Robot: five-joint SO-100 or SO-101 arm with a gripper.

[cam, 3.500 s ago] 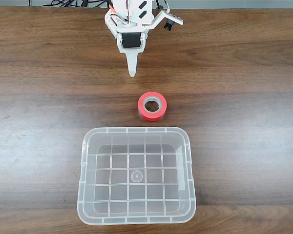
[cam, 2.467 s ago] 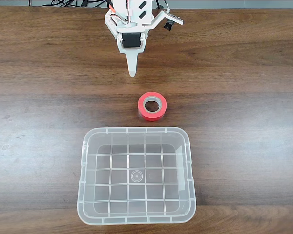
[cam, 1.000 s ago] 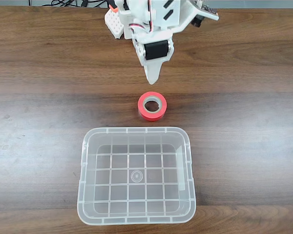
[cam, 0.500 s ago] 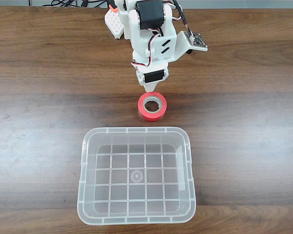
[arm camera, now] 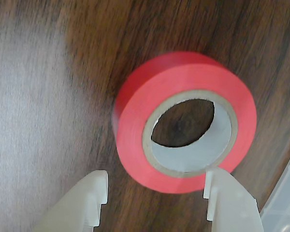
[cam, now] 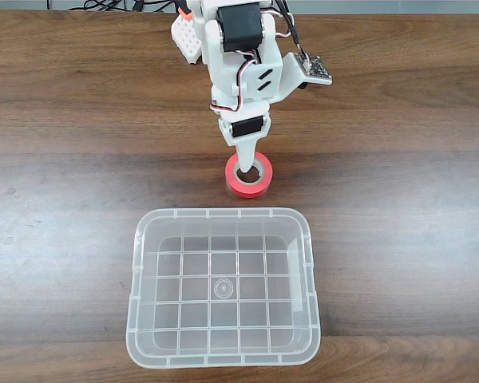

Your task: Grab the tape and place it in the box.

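Clear box (cam: 223,351): we see it nearest, on the wood table (cam: 399,199).
Tape (cam: 259,183): flat on the table, just beyond the box.
Claw (arm camera: 154,193): fingers apart, one tip over the core, gripping nothing.

In the fixed view the tape (cam: 248,177) lies flat on the desk (cam: 399,159) near the middle of the picture, and the box (cam: 223,289) sits on the desk just at its 6 o'clock, apart from it, with nothing inside. The arm reaches in from 12 o'clock, and the hand (cam: 246,166) hangs over the tape with its tip over the roll's hole. In the wrist view the tape (arm camera: 183,121) lies ahead of the hand (arm camera: 157,193), toward 12 o'clock between the two fingertips, one fingertip (arm camera: 94,191) at 7 o'clock of the roll and the other at 5 o'clock, and a corner of the box (arm camera: 285,208) lies at the picture's 4 o'clock.
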